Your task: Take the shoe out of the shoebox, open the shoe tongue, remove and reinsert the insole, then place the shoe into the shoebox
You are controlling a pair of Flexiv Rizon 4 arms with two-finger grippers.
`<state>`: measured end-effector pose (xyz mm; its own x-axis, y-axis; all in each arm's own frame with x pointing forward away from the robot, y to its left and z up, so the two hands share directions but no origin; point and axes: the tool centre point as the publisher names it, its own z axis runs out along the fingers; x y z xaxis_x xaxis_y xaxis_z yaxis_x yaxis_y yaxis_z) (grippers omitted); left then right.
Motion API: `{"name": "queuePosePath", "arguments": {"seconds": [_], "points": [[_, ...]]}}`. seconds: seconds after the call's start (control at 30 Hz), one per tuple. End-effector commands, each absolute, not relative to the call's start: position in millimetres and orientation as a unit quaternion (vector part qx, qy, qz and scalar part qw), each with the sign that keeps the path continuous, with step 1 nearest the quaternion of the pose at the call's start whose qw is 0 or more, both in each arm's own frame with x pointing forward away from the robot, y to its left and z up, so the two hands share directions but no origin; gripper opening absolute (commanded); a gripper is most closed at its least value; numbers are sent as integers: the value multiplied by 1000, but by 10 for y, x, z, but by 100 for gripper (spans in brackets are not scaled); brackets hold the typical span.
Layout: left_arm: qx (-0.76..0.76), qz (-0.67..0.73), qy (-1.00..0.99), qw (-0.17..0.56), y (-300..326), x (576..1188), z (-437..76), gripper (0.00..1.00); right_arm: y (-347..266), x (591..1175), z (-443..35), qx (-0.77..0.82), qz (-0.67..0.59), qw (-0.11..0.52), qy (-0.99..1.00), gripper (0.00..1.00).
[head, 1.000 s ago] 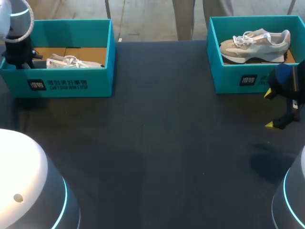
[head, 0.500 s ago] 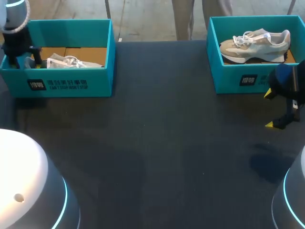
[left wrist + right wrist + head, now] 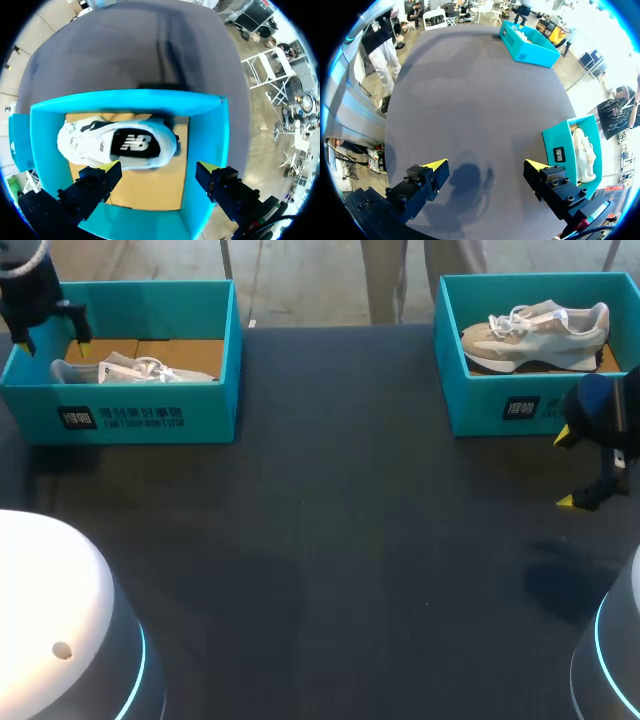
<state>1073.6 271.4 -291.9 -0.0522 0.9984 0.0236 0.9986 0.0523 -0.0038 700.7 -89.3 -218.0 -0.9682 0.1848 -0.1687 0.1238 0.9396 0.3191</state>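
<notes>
A white shoe [image 3: 135, 369] with a black insole [image 3: 135, 144] lies in the teal left shoebox [image 3: 150, 420] on its cardboard floor. My left gripper [image 3: 52, 346] hangs open above that box's far left corner, holding nothing. In the left wrist view the shoe [image 3: 90, 142] lies just ahead of the open left gripper [image 3: 159, 167], inside the box walls [image 3: 125, 100]. My right gripper [image 3: 565, 470] stands open over the table at the right edge, empty, in front of the right shoebox [image 3: 500, 410].
A grey and beige shoe [image 3: 535, 335] rests in the right shoebox, which also shows beside my right gripper [image 3: 485, 165] as a teal box [image 3: 560, 145]. The dark table [image 3: 330, 540] stretches between the two boxes.
My left gripper opened, let go of the white shoe's heel end, and rose out of the left box toward its far left corner. The right arm has stayed still.
</notes>
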Motion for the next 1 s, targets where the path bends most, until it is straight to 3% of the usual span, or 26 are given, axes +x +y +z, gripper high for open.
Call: {"name": "queuePosePath", "arguments": {"seconds": [0.03, 0.23, 1.0], "points": [[-678, -10, -735, 0, 2702, 10695, -2685, 100, -889, 7005, -2190, 79, 154, 99, 980, 100], [-658, -11, -753, -4, 2603, 10676, -2391, 100, -889, 7005, -2190, 79, 154, 99, 980, 100], [-553, -37, -832, -32, 2139, 10367, -1764, 100, -1490, 8661, -1950, 230, 153, 122, 953, 100]]}}
